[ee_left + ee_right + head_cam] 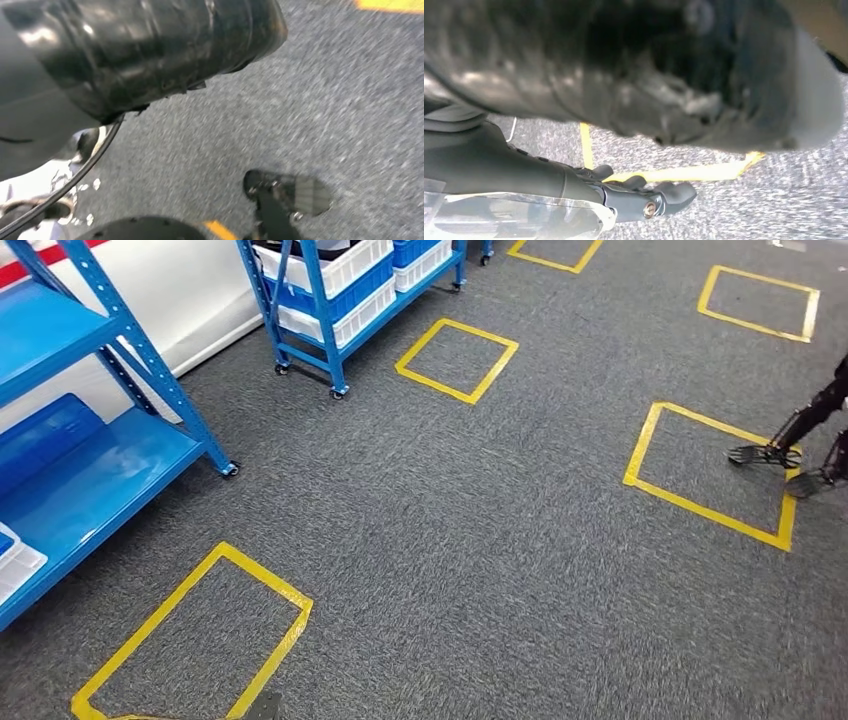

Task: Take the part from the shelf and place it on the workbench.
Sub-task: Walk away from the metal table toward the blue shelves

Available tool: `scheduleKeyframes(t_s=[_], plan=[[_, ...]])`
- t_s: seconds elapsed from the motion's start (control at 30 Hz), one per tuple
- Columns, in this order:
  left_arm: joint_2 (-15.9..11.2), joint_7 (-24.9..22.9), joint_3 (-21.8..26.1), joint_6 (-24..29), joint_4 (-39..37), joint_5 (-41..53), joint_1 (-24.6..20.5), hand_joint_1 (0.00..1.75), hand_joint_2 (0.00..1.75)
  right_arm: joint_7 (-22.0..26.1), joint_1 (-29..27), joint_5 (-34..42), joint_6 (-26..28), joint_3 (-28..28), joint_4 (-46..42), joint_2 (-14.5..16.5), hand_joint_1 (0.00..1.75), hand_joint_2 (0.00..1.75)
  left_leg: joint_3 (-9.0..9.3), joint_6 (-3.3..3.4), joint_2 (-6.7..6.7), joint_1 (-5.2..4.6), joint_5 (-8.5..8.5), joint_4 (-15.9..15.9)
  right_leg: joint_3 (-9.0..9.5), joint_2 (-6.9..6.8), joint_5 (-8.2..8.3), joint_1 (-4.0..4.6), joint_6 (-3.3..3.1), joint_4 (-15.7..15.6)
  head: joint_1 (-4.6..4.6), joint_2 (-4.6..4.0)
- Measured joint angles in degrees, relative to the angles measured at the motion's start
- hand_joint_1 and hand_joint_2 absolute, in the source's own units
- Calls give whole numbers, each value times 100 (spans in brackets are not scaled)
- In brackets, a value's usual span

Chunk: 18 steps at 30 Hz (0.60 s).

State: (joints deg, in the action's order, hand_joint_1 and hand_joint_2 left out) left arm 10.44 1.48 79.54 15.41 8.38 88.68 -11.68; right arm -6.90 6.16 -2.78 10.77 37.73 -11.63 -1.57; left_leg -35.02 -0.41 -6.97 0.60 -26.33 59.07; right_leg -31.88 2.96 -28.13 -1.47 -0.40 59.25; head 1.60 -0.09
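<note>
The head view looks down on grey carpet (480, 540) marked with yellow tape squares (457, 360). A blue shelf (95, 470) stands at the left. A white bin (14, 562) sits on its lower level at the near left edge, and a blue bin (45, 435) sits further along the same level. Farther off, a wheeled blue cart (325, 315) carries more white crates (335, 270). At the right edge a pair of dark jointed legs with flat feet (765, 453) stands on a tape square; I cannot tell whose they are.

The part itself cannot be made out. It most likely lies in one of the bins on the shelf at the left, but which one I cannot tell, nor where the desk stands.

In the right wrist view the right hand (644, 195) hangs over the carpet and a tape corner. Its dark fingers (674, 192) are loosely stretched, and they look released, with nothing between them. A clear plastic piece (514, 215) sits back by the wrist, and what it is I cannot tell. The left wrist view is blurred, and I cannot tell the state of the left hand's fingers.

As for handling, shallow open bins of this kind suggest a small, rigid workshop part, light enough for one hand. If that is right, it should not crush or bend. A smooth plastic or metal surface could still slip, though. The safest hold is probably across its two widest opposing sides, thumb against fingers, lifting straight up clear of the bin wall before turning away.
</note>
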Motion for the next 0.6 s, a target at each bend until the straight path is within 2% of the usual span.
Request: scheduleKeyframes(t_s=[0.03,0.1,0.13,0.17,0.2,0.23,0.27,0.33,0.37,0.4,0.47,0.5,0.53,0.6], plan=[[-3,-3,0,-5,-1,1,3,0,0,1,-4,-1,1,1,0,0,0,0,-72,-29,154,-5,-85,145,29,-81,14,-12,-40,-32,16,0],[-5,4,0,-24,-1,-1,-14,0,0,-11,-21,-7,17,2,2,-2,0,0,-373,-77,498,-7,-392,757,58,-257,13,-4,-94,-60,51,0],[-4,10,1,-37,-1,-2,-23,0,0,-22,-30,-8,33,2,2,-1,0,0,-560,-96,567,4,-538,1118,63,-354,2,4,-108,-60,54,0],[-2,15,1,-46,-1,-3,-24,0,0,-39,-35,-8,51,2,2,4,0,0,-698,-114,601,16,-612,1381,70,-445,-9,8,-113,-58,54,0],[-1,20,1,-51,-1,-3,-19,0,0,-55,-36,-9,66,2,2,12,0,0,-738,-126,624,26,-581,1452,80,-530,-23,9,-110,-56,55,0],[1,21,2,-54,-1,-3,-13,0,0,-68,-34,-9,74,2,2,21,0,0,-665,-132,654,33,-453,1308,96,-604,-38,7,-101,-54,55,0],[1,22,2,-55,-1,-3,-9,0,0,-78,-32,-9,77,2,2,33,0,0,-494,-126,715,37,-266,985,119,-670,-57,6,-87,-51,57,0],[1,27,1,-55,-1,-3,-22,0,0,-84,-30,-10,77,2,2,56,0,0,-111,-71,973,4,8,258,171,-793,-108,27,-36,-42,56,0],[1,30,1,-56,-1,-1,-33,0,0,-85,-28,-10,77,3,2,64,0,0,1,-28,1058,-20,59,45,195,-848,-129,43,-6,-44,49,0],[0,33,0,-56,-1,2,-38,0,0,-85,-23,-10,74,3,2,70,0,0,44,13,1094,-45,57,-49,219,-904,-146,62,27,-53,41,0],[-3,37,1,-58,-1,13,-28,0,0,-79,-3,-10,49,4,-1,75,0,0,53,88,962,-46,68,-84,264,-1001,-169,73,88,-86,31,0],[-4,36,1,-58,-1,20,-19,0,0,-71,8,-9,26,4,-2,72,0,0,69,120,900,-33,81,-116,275,-947,-208,65,119,-65,20,0],[-5,30,1,-61,-1,27,-18,0,0,-58,15,-9,1,4,-4,66,0,0,87,155,839,-16,96,-148,243,-826,-293,53,141,39,5,0],[-2,-16,0,-73,-1,49,-31,0,0,-36,14,-14,-48,4,-4,49,0,0,108,206,717,-4,113,-181,-20,-492,-608,37,162,618,-35,0]])
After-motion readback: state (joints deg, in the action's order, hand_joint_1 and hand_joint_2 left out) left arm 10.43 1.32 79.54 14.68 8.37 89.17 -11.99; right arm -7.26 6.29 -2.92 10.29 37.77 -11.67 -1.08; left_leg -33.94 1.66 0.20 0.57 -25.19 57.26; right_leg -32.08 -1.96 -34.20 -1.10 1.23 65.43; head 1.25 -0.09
